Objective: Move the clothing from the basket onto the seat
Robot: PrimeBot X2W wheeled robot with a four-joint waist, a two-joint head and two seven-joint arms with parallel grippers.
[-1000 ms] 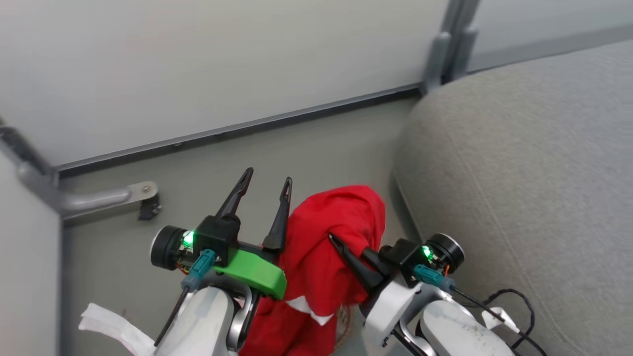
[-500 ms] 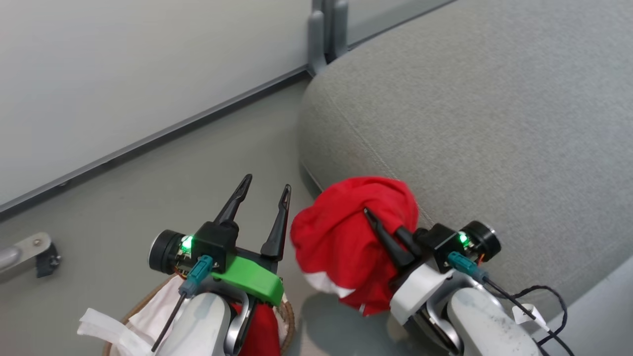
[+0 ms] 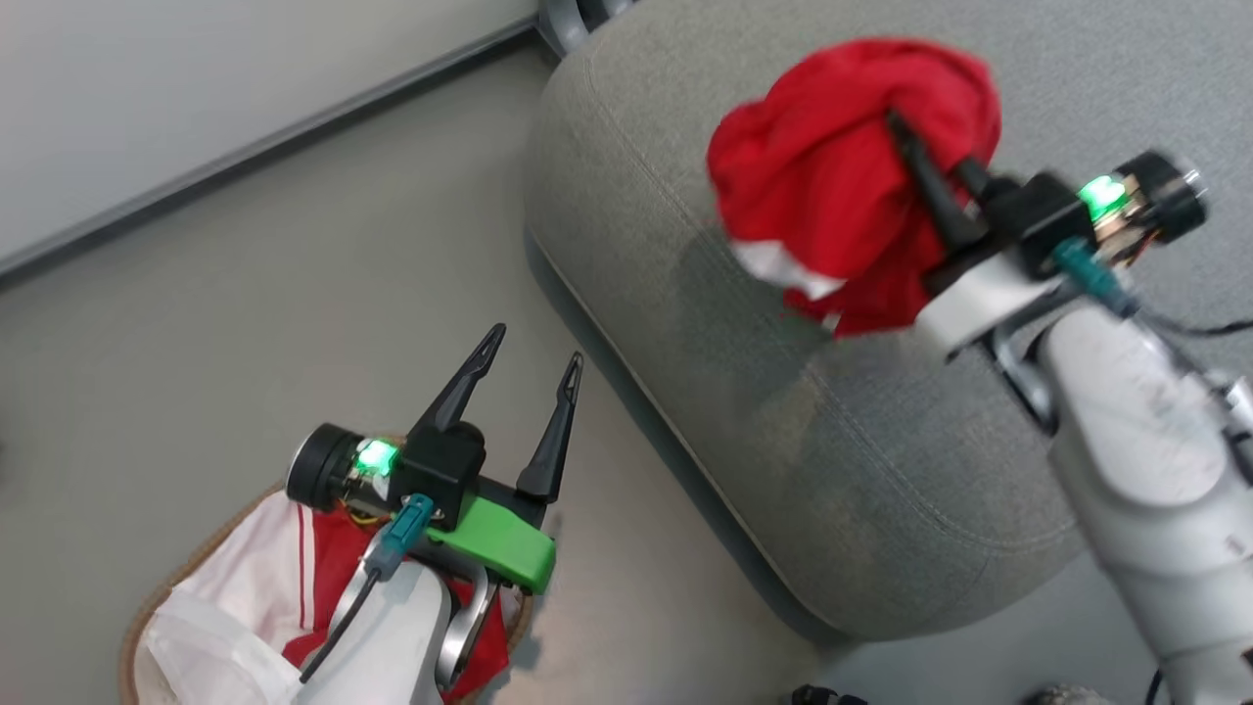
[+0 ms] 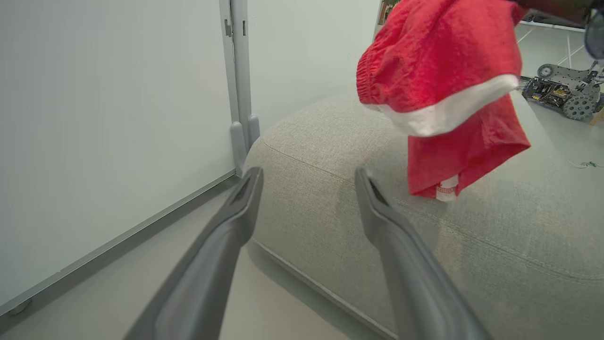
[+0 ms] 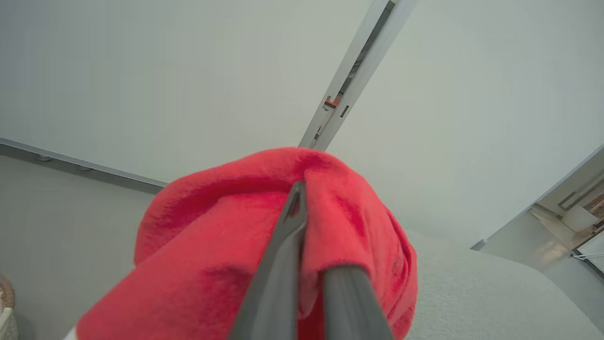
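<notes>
Red clothing (image 3: 822,166) is pinched in the closed right gripper (image 3: 896,122) and hung directly above the seat (image 3: 881,441), seemingly clear of it. The left gripper (image 3: 537,347) is held wide, empty, over the basket (image 3: 166,578).

A robotics lab or test bay. White partition panels (image 4: 118,118) on grey posts (image 4: 238,80) stand behind the seat (image 4: 330,141); a small wheeled machine (image 4: 561,92) sits on the bare floor (image 3: 245,323) beyond it.
</notes>
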